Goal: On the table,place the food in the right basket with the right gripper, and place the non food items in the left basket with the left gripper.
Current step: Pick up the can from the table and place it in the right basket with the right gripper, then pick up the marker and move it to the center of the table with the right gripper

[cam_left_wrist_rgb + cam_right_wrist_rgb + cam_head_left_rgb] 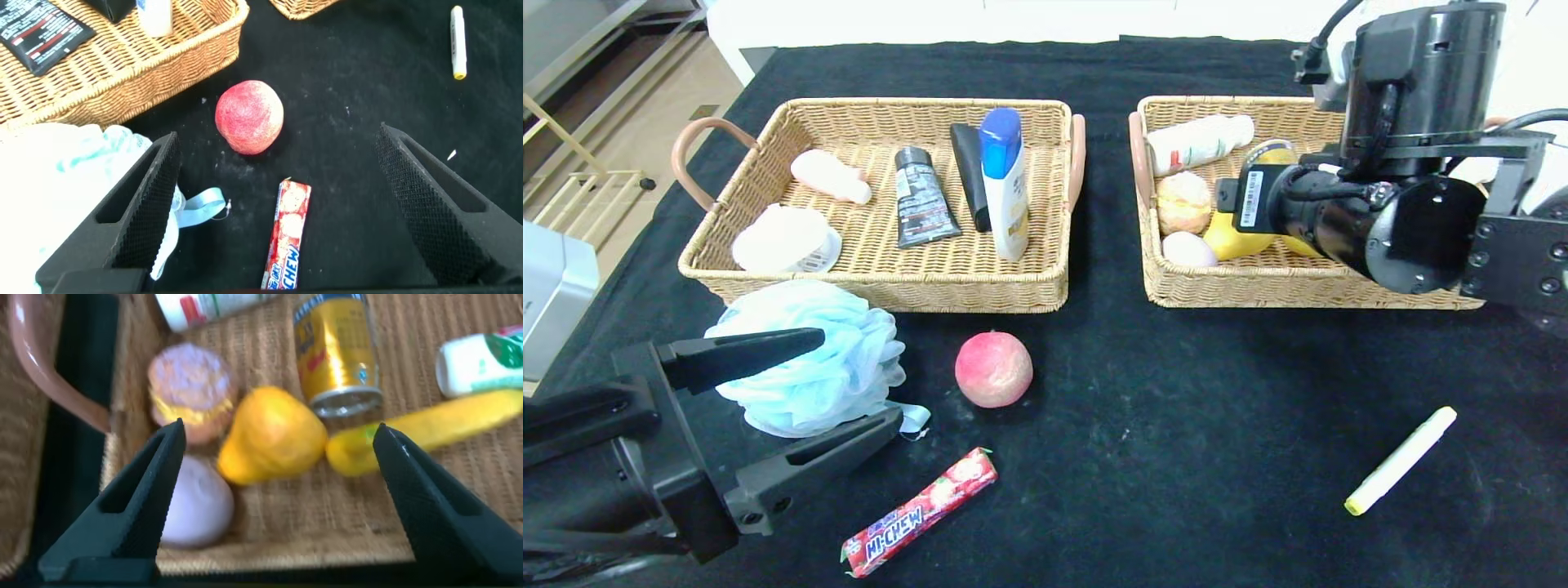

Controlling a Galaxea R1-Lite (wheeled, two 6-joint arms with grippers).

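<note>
My left gripper point(859, 376) stands open low over the table's front left, its left finger near a pale blue bath sponge point(809, 359). In the left wrist view the gripper point(276, 135) is open, with a red peach point(250, 116) and a Hi-Chew candy bar point(288, 237) lying between its fingers on the cloth. A yellow marker point(1401, 460) lies at the front right. My right gripper point(278, 429) hangs open and holds nothing above the right basket point(1307, 290), over a yellow pear point(270, 437), a banana point(433, 429) and a pale round food point(196, 510).
The left basket point(882, 290) holds a white-and-blue bottle point(1005, 184), a dark tube point(921, 204) and other toiletries. A gold can point(337, 351), a bun point(192, 388) and a white bottle point(1201, 140) also lie in the right basket. Black cloth covers the table.
</note>
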